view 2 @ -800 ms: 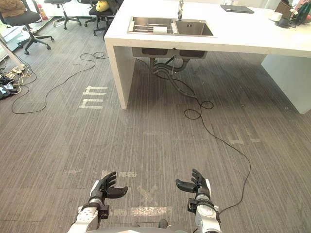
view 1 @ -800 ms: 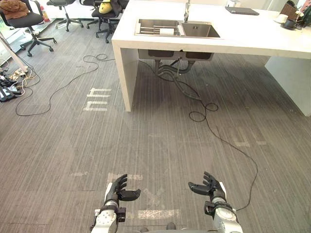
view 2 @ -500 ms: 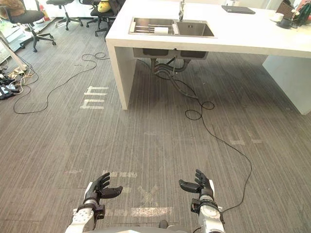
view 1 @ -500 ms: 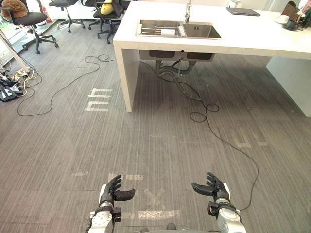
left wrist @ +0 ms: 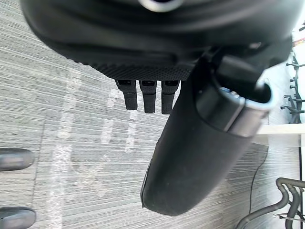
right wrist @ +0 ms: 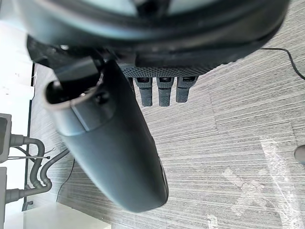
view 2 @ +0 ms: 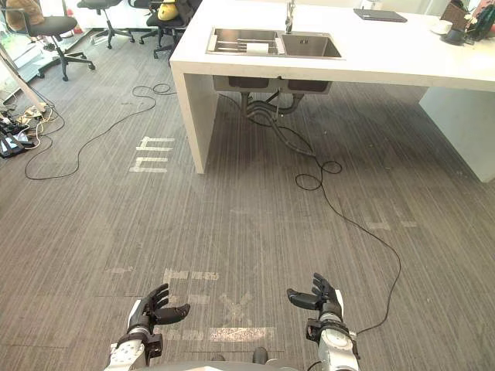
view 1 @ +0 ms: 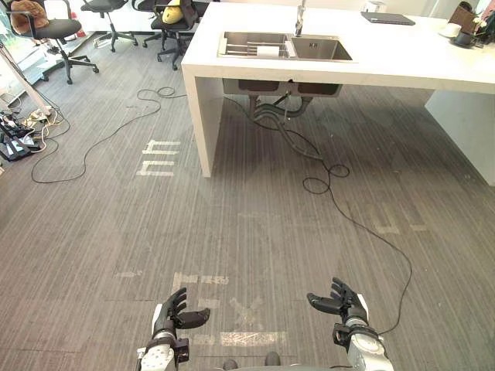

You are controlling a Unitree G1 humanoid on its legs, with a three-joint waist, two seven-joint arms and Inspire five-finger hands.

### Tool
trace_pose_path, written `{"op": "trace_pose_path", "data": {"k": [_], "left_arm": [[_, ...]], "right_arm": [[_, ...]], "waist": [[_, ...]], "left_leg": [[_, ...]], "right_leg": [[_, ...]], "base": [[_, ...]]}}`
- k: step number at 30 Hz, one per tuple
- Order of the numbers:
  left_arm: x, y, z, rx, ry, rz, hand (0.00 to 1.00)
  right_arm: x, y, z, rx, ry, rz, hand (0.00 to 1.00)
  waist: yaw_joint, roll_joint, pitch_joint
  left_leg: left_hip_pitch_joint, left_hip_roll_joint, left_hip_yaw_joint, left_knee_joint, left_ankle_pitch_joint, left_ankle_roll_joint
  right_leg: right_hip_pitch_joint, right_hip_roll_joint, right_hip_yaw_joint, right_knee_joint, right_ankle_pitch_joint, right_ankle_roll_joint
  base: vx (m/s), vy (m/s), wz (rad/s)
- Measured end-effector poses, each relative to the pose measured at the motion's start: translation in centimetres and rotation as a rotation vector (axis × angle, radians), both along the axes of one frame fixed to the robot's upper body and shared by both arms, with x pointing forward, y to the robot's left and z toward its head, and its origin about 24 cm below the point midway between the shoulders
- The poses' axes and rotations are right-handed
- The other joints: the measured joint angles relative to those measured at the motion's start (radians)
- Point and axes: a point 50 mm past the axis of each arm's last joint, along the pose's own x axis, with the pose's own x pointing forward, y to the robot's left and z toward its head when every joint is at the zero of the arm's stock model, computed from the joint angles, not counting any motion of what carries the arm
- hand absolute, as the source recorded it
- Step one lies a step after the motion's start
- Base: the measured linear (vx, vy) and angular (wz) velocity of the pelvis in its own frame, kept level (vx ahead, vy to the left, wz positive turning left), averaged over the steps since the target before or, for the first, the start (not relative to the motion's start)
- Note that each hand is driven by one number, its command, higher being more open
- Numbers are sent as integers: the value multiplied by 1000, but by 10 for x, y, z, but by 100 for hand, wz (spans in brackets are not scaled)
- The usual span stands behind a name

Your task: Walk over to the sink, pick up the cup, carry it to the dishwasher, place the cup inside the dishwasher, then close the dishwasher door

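The cup [view 1: 267, 52] shows as a small white shape in the left basin of the sink [view 1: 321, 49]. It is too small to tell its long axis or which way it points. The sink has 2 basins and 1 tap [view 1: 298, 15], set in the white worktop [view 1: 402, 68]. The 2 hands hang low over the floor [view 1: 232, 216], well apart from the cup and the worktop. The left hand [view 1: 176, 314] and right hand [view 1: 341, 300] each have loosely spread fingers, thumb out, grasping nothing. At least 3 chairs [view 1: 58, 29] stand beyond the worktop's left end.
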Motion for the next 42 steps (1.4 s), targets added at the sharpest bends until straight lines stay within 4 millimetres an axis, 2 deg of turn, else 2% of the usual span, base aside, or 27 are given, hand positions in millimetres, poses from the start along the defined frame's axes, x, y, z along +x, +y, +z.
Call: {"op": "trace_pose_path", "data": {"k": [10, 16, 20, 22, 24, 25, 26, 27, 28, 30, 31, 32, 33, 34, 35, 36, 37, 38, 39, 40, 41, 42], "left_arm": [[0, 0, 0, -2, 0, 0, 90], [0, -3, 1, -19, -13, 15, 90], [4, -4, 7, -26, -52, 20, 90], [10, -4, 11, -31, -85, 21, 90], [17, -5, 16, -30, -113, 17, 90], [20, -3, 19, -23, -133, 13, 90], [22, -2, 21, -20, -139, 11, 90], [23, -1, 22, -19, -145, 14, 90], [23, -1, 22, -26, -146, 29, 90], [25, 0, 23, -33, -154, 48, 90], [29, 0, 24, -34, -165, 57, 90], [31, 0, 24, -34, -168, 62, 90], [31, 4, 25, -24, -167, 71, 90], [29, 6, 24, -22, -161, 76, 90], [28, 3, 20, -38, -145, 93, 90], [28, 2, 20, -46, -145, 97, 90], [29, 1, 20, -49, -148, 95, 90], [34, -4, 21, -64, -159, 92, 90], [34, -10, 20, -85, -160, 91, 90], [32, -12, 19, -93, -155, 91, 90], [27, -15, 16, -107, -145, 91, 90], [26, -18, 16, -120, -145, 88, 90]], "right_arm": [[0, -1, 0, 1, 1, -5, 90], [4, -6, 3, -10, -17, -25, 90], [7, -8, 6, -24, -32, -32, 90], [7, -12, 8, -41, -33, -39, 90], [10, -15, 11, -53, -47, -39, 90], [13, -15, 14, -56, -64, -36, 90], [14, -15, 15, -57, -70, -34, 90], [15, -16, 17, -61, -78, -33, 90], [19, -19, 21, -75, -95, -29, 90], [29, -25, 28, -95, -125, -19, 90], [36, -31, 33, -117, -144, -13, 90], [40, -33, 36, -126, -152, -10, 90], [42, -35, 38, -134, -160, -8, 90], [41, -37, 38, -138, -158, -8, 90], [38, -43, 37, -154, -143, -13, 90], [38, -44, 38, -158, -145, -12, 90], [38, -43, 38, -158, -144, -10, 90], [36, -43, 37, -156, -136, -11, 90], [29, -42, 32, -152, -114, -13, 90], [26, -41, 30, -149, -105, -12, 90], [24, -38, 28, -147, -96, 2, 90], [26, -36, 29, -147, -105, 10, 90]], "waist": [[2, 6, 4], [8, 25, 12], [18, 35, 10], [20, 32, 15], [21, 37, 32], [18, 36, 40], [16, 32, 45], [10, 26, 52], [12, 26, 54], [5, 32, 65], [2, 55, 78], [3, 64, 84], [2, 58, 81], [1, 50, 77], [0, 66, 72], [-1, 73, 70], [-2, 73, 71], [-10, 71, 81], [-9, 72, 86], [-7, 71, 89], [3, 65, 93], [11, 58, 99]], "left_leg": [[-7, 2, 17, 4, -12, -9], [-56, 9, 39, 93, -76, -5], [-110, 14, 59, 186, -141, 10], [-119, -2, 63, 252, -194, 31], [-112, -6, 58, 291, -221, 44], [-97, -6, 50, 302, -236, 49], [-88, -8, 44, 306, -242, 53], [-65, -13, 36, 306, -253, 56], [-39, -13, 32, 306, -274, 51], [-11, 4, 23, 295, -283, 37], [2, 37, 16, 286, -292, 21], [6, 54, 17, 284, -298, 10], [20, 67, 20, 282, -310, -19], [35, 67, 18, 278, -321, -37], [59, 94, 15, 283, -334, -60], [34, 117, 14, 346, -324, -78], [5, 128, 12, 408, -314, -91], [-83, 146, -2, 610, -263, -92], [-168, 178, -8, 828, -209, -81], [-191, 198, 1, 911, -213, -73], [-225, 234, 33, 1020, -226, -52], [-269, 248, 45, 1055, -231, -44]], "right_leg": [[-11, 2, 15, 0, -5, 2], [-44, 3, 36, 42, -32, 9], [-138, -3, 55, 212, -125, 16], [-197, -30, 58, 390, -220, 30], [-250, -43, 56, 551, -248, 52], [-293, -53, 47, 668, -246, 54], [-310, -63, 39, 724, -246, 55], [-331, -83, 17, 789, -268, 52], [-351, -114, -16, 818, -314, 48], [-379, -120, -30, 767, -329, 54], [-412, -100, -37, 711, -327, 55], [-427, -85, -37, 667, -319, 58], [-431, -65, -30, 522, -221, 51], [-426, -71, -29, 493, -101, 27], [-413, -57, -48, 515, -90, -23], [-396, -36, -53, 498, -110, -44], [-382, -31, -60, 485, -116, -51], [-327, -23, -79, 437, -118, -57], [-240, -9, -92, 373, -118, -60], [-194, -2, -94, 346, -119, -64], [-112, 5, -85, 297, -122, -71], [-55, 3, -69, 259, -124, -73]], "base": [[29, 20, -5], [2, 32, -10], [31, 34, -15], [89, 47, -3], [130, 44, 11], [168, 31, 18], [203, 13, 25], [237, -2, 18], [247, -3, 12], [335, -49, 7], [324, -79, 7], [403, -132, 2], [296, -108, -1], [499, -193, 1], [463, -207, -1], [458, -213, -2], [423, -224, 19], [406, -227, 35], [406, -217, 37], [408, -186, 9], [390, -139, -16], [419, -112, -25]]}}
